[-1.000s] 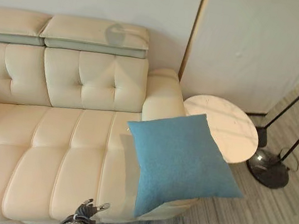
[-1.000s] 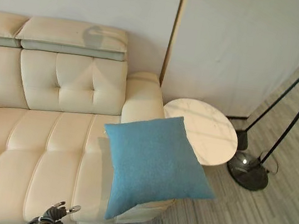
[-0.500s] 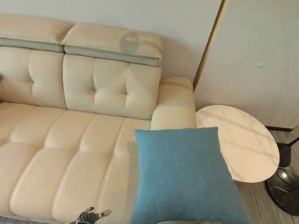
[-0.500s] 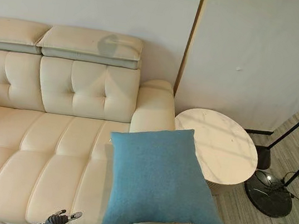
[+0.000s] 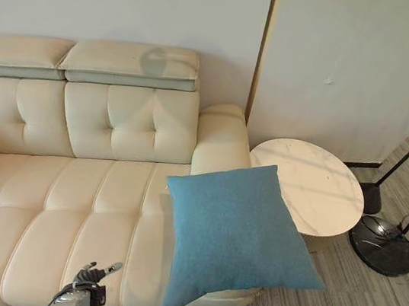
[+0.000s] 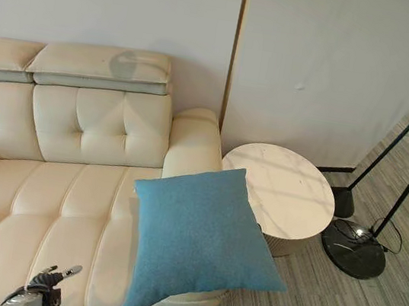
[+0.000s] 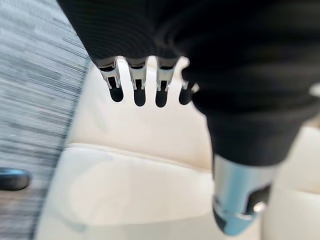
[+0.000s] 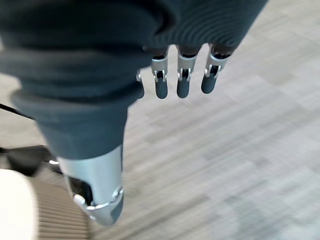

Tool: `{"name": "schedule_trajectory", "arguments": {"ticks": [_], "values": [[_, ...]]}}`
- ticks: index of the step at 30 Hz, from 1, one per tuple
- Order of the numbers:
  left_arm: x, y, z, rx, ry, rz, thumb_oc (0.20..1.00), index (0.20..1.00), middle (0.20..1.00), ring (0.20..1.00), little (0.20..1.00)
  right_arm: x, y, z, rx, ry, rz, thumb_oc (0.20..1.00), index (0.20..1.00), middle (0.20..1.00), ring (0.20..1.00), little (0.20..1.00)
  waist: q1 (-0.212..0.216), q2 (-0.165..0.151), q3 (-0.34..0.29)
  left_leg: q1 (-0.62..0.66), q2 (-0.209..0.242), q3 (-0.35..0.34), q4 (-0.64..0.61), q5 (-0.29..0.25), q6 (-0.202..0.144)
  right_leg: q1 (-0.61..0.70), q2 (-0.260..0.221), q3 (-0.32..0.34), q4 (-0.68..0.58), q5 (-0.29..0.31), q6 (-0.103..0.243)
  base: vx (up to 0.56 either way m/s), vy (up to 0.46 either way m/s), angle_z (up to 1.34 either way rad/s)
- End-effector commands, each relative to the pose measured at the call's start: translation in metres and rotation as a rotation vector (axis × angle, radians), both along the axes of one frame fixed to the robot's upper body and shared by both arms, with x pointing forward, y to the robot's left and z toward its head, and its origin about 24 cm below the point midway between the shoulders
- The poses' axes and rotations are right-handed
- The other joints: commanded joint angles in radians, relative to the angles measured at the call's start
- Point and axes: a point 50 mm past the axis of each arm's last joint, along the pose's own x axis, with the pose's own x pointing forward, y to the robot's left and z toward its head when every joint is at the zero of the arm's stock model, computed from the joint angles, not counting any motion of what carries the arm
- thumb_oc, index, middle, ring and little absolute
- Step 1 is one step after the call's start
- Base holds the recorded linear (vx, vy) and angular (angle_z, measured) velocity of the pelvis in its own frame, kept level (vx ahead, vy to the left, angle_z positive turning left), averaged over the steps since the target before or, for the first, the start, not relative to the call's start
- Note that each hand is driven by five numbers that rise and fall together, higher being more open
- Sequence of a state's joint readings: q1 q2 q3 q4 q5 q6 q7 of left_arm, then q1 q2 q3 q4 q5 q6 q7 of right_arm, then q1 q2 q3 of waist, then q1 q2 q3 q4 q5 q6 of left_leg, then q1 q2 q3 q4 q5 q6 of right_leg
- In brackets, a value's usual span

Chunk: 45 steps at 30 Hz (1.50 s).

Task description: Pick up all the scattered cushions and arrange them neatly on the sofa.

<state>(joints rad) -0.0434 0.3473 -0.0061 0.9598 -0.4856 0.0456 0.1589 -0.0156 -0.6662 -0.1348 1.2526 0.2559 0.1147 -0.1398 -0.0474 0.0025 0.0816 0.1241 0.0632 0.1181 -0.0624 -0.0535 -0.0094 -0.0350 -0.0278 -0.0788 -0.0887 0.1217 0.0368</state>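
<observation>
The square blue fabric cushion (image 5: 242, 236) lay to the right of the left hand's fingers, propped crookedly over the front corner and armrest of the cream tufted leather sofa (image 5: 68, 187), one corner overhanging toward the round white marble side table (image 5: 315, 186). It was on the sofa but not yet neat, so straightening looked left to do. The left hand (image 7: 140, 85) hung with fingers straight and empty above the seat; the right hand (image 8: 180, 75) was likewise relaxed and empty over the grey wood-plank floor (image 8: 250, 165)
</observation>
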Motion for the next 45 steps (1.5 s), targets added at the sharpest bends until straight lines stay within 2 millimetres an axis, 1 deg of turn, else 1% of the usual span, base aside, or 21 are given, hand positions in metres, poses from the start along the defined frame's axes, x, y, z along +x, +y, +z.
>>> {"name": "schedule_trajectory", "arguments": {"ticks": [1,3,4,5,6,7,8,10,12,14,16,17,22,23,27,31,33,34,35,36,45], "values": [[0.035,-0.001,0.017,-0.023,-0.15,0.074,1.0,1.0,1.0,1.0,1.0,0.062,0.002,0.021,-0.052,-0.167,0.116,1.0,1.0,1.0,1.0,1.0,-0.015,-0.038,-0.007,-0.037,0.007,-0.008,-0.025,0.047,-0.064,0.108,-0.022,-0.019,0.001,-0.175,0.058,0.01,0.024,-0.13],[0.051,-0.018,0.023,-0.077,-0.224,0.09,1.0,1.0,1.0,1.0,1.0,0.112,0.015,0.042,-0.083,-0.306,0.249,1.0,1.0,1.0,1.0,1.0,-0.014,-0.039,-0.006,-0.039,0.007,0.002,-0.025,0.043,-0.064,0.101,-0.022,-0.011,0.001,-0.172,0.058,0.01,0.035,-0.06],[0.056,-0.025,0.024,-0.096,-0.242,0.088,1.0,1.0,1.0,1.0,1.0,0.128,0.023,0.049,-0.086,-0.348,0.298,1.0,1.0,1.0,1.0,1.0,-0.013,-0.04,-0.006,-0.04,0.008,0.005,-0.025,0.042,-0.064,0.099,-0.023,-0.01,0.001,-0.171,0.058,0.0,0.0,0.0],[0.056,-0.025,0.024,-0.096,-0.242,0.088,1.0,1.0,1.0,1.0,1.0,0.128,0.023,0.049,-0.086,-0.348,0.298,1.0,1.0,1.0,1.0,1.0,-0.013,-0.04,-0.006,-0.04,0.008,0.005,-0.025,0.042,-0.064,0.099,-0.023,-0.009,0.001,-0.171,0.058,0.01,0.024,-0.04],[0.068,-0.044,0.029,-0.132,-0.282,0.051,1.0,1.0,1.0,1.0,1.0,0.161,0.046,0.061,-0.075,-0.449,0.39,1.0,1.0,1.0,1.0,1.0,-0.011,-0.04,-0.004,-0.042,0.008,0.009,-0.025,0.04,-0.062,0.096,-0.023,-0.009,0.001,-0.17,0.057,0.0,0.0,0.0],[0.068,-0.044,0.029,-0.132,-0.282,0.051,1.0,1.0,1.0,1.0,1.0,0.162,0.046,0.061,-0.075,-0.449,0.39,1.0,1.0,1.0,1.0,1.0,-0.011,-0.04,-0.004,-0.042,0.008,0.009,-0.025,0.039,-0.062,0.096,-0.023,-0.009,0.001,-0.17,0.057,0.0,0.0,0.0],[0.076,-0.058,0.032,-0.155,-0.298,0.017,1.0,1.0,1.0,1.0,1.0,0.187,0.072,0.069,-0.048,-0.528,0.453,1.0,1.0,1.0,1.0,1.0,-0.01,-0.04,0.001,-0.047,0.008,0.01,-0.025,0.04,-0.061,0.091,-0.024,-0.008,0.001,-0.168,0.059,0.0,0.0,0.0],[0.08,-0.064,0.034,-0.159,-0.309,0.001,1.0,1.0,1.0,1.0,1.0,0.196,0.084,0.072,-0.031,-0.568,0.468,1.0,1.0,1.0,1.0,1.0,-0.01,-0.039,0.004,-0.05,0.008,0.011,-0.025,0.04,-0.061,0.088,-0.025,-0.008,0.001,-0.167,0.058,-0.01,0.011,-0.11],[0.09,-0.083,0.039,-0.151,-0.314,-0.083,1.0,1.0,1.0,1.0,1.0,0.219,0.122,0.078,0.033,-0.669,0.529,1.0,1.0,1.0,1.0,1.0,-0.011,-0.036,0.016,-0.065,0.008,0.011,-0.025,0.043,-0.06,0.071,-0.026,-0.006,0.001,-0.161,0.057,-0.01,0.009,-0.04],[0.091,-0.089,0.038,-0.154,-0.306,-0.105,1.0,1.0,1.0,1.0,1.0,0.224,0.135,0.079,0.054,-0.689,0.557,1.0,1.0,1.0,1.0,1.0,-0.01,-0.036,0.019,-0.071,0.008,0.012,-0.025,0.045,-0.059,0.065,-0.027,-0.006,0.001,-0.159,0.057,0.0,0.0,0.0],[0.092,-0.102,0.037,-0.165,-0.291,-0.158,1.0,1.0,1.0,1.0,1.0,0.229,0.162,0.074,0.107,-0.703,0.605,1.0,1.0,1.0,1.0,1.0,-0.011,-0.034,0.026,-0.083,0.009,0.011,-0.025,0.048,-0.059,0.053,-0.029,-0.008,0.001,-0.157,0.056,-0.02,0.004,0.02],[0.096,-0.116,0.038,-0.185,-0.295,-0.194,1.0,1.0,1.0,1.0,1.0,0.232,0.186,0.071,0.154,-0.714,0.644,1.0,1.0,1.0,1.0,1.0,-0.01,-0.031,0.036,-0.098,0.009,0.01,-0.025,0.053,-0.059,0.04,-0.03,-0.007,0.001,-0.154,0.055,-0.03,0.006,0.03],[0.097,-0.131,0.039,-0.202,-0.291,-0.245,1.0,1.0,1.0,1.0,1.0,0.223,0.213,0.053,0.235,-0.68,0.674,1.0,1.0,1.0,1.0,1.0,-0.01,-0.031,0.047,-0.109,0.009,0.004,-0.025,0.058,-0.058,0.031,-0.03,-0.011,0.001,-0.152,0.053,-0.01,0.001,-0.01],[0.089,-0.144,0.032,-0.229,-0.259,-0.292,1.0,1.0,1.0,1.0,1.0,0.203,0.237,0.026,0.314,-0.582,0.721,1.0,1.0,1.0,1.0,1.0,-0.007,-0.032,0.058,-0.104,0.008,-0.001,-0.025,0.058,-0.057,0.039,-0.028,-0.016,0.001,-0.156,0.051,0.0,0.0,0.0],[0.071,-0.163,0.02,-0.297,-0.198,-0.33,1.0,1.0,1.0,1.0,1.0,0.172,0.259,-0.006,0.44,-0.471,0.718,1.0,1.0,1.0,1.0,1.0,-0.001,-0.032,0.068,-0.09,0.006,-0.007,-0.025,0.053,-0.055,0.058,-0.03,-0.022,0.001,-0.165,0.049,0.03,-0.003,0.06],[0.064,-0.176,0.016,-0.339,-0.179,-0.366,1.0,1.0,1.0,1.0,1.0,0.159,0.275,-0.018,0.567,-0.467,0.651,1.0,1.0,1.0,1.0,1.0,0.004,-0.029,0.086,-0.087,0.003,-0.011,-0.025,0.053,-0.055,0.065,-0.034,-0.03,0.001,-0.169,0.051,-0.01,0.01,0.07],[0.059,-0.184,0.015,-0.422,-0.184,-0.328,1.0,1.0,1.0,1.0,1.0,0.15,0.283,-0.024,0.719,-0.524,0.491,1.0,1.0,1.0,1.0,1.0,0.006,-0.026,0.101,-0.086,0.0,-0.014,-0.025,0.052,-0.054,0.066,-0.036,-0.033,0.001,-0.169,0.053,-0.04,0.027,0.02],[0.056,-0.189,0.012,-0.464,-0.17,-0.313,0.896,0.896,0.896,0.896,0.896,0.143,0.286,-0.032,0.805,-0.527,0.369,1.0,1.0,1.0,1.0,1.0,0.007,-0.023,0.11,-0.086,-0.001,-0.014,-0.025,0.052,-0.054,0.066,-0.039,-0.035,0.001,-0.168,0.054,-0.03,0.028,0.01],[0.055,-0.191,0.012,-0.486,-0.169,-0.298,0.507,0.507,0.507,0.507,0.507,0.142,0.289,-0.034,0.865,-0.55,0.299,1.0,1.0,1.0,1.0,1.0,0.008,-0.022,0.115,-0.085,-0.002,-0.014,-0.025,0.052,-0.055,0.067,-0.04,-0.037,0.001,-0.168,0.055,-0.06,0.034,0.0],[0.054,-0.197,0.012,-0.521,-0.17,-0.305,0.2,0.2,0.2,0.2,0.2,0.136,0.294,-0.039,0.961,-0.568,0.187,0.2,0.2,0.2,0.2,0.2,0.013,-0.02,0.124,-0.088,-0.004,-0.017,-0.025,0.053,-0.057,0.064,-0.042,-0.039,0.001,-0.165,0.055,-0.06,0.024,0.01],[0.056,-0.196,0.021,-0.566,-0.252,-0.324,0.2,0.2,0.2,0.2,0.2,0.134,0.293,-0.037,1.042,-0.628,0.161,0.2,0.2,0.2,0.2,0.2,0.027,-0.019,0.096,-0.081,0.0,-0.018,-0.025,0.051,-0.064,0.073,-0.043,-0.049,0.001,-0.171,0.055,-0.02,-0.019,0.04]]}}
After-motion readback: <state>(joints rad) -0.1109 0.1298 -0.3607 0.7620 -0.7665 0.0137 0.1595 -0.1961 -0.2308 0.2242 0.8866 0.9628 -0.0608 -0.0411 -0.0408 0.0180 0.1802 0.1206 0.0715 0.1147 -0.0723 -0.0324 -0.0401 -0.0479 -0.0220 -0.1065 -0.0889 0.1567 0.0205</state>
